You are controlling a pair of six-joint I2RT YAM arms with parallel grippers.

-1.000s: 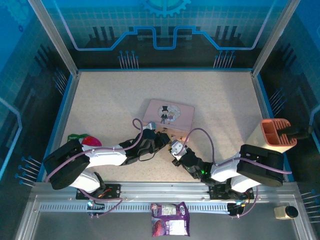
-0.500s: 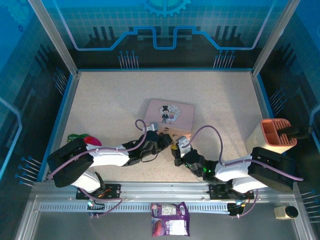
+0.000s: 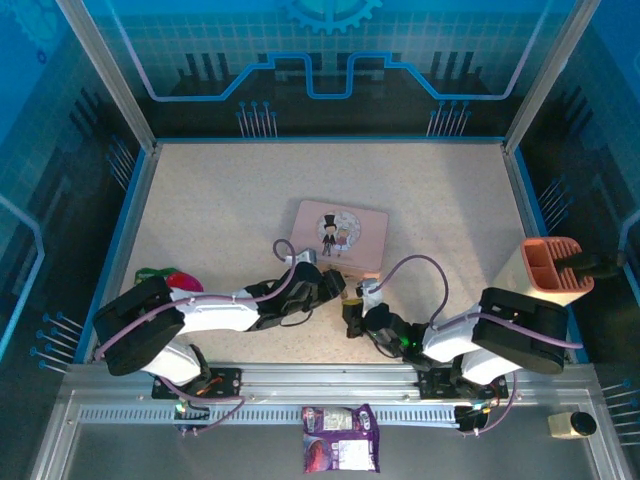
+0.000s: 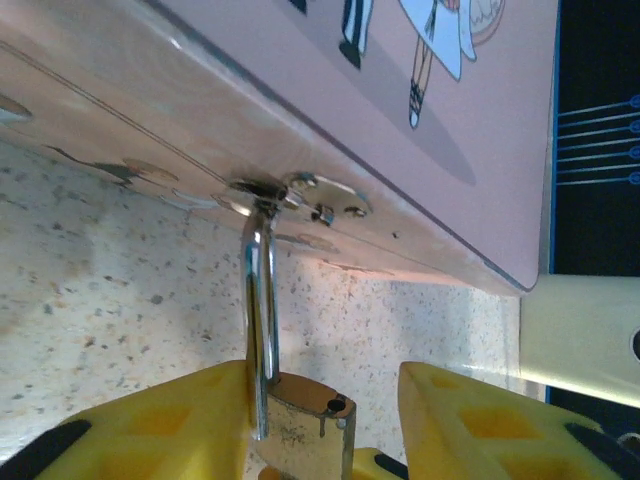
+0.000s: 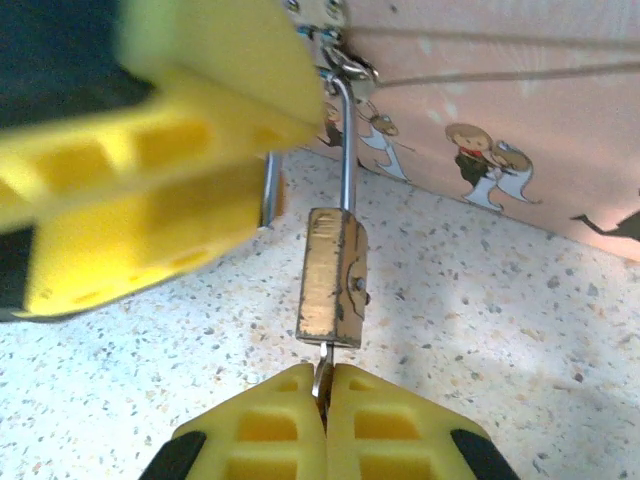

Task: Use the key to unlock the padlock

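Note:
The small brass padlock (image 5: 332,275) hangs by its thin silver shackle (image 4: 258,300) from the hasp (image 4: 300,190) on the front of the pink box (image 3: 340,228). One hole (image 4: 338,405) in the top of the padlock body is empty, and a free shackle leg (image 5: 268,190) stands beside the body. My right gripper (image 5: 325,370) is shut on the key (image 5: 322,378), whose blade is in the padlock's underside. My left gripper (image 4: 325,368) straddles the padlock with its jaws open. Its left finger (image 4: 150,420) rests against the shackle and the right finger (image 4: 480,420) is apart from the body. From above, both grippers (image 3: 338,283) (image 3: 352,308) meet at the box's near edge.
A salmon-coloured holder (image 3: 555,268) stands at the table's right edge. A red and green item (image 3: 170,278) lies at the left, behind my left arm. A purple snack packet (image 3: 340,450) and a small round object (image 3: 572,424) lie on the near rail. Blue walls surround the table.
My left gripper's jaws have come apart from the padlock. My right gripper, still holding the key, has shifted slightly towards the near edge.

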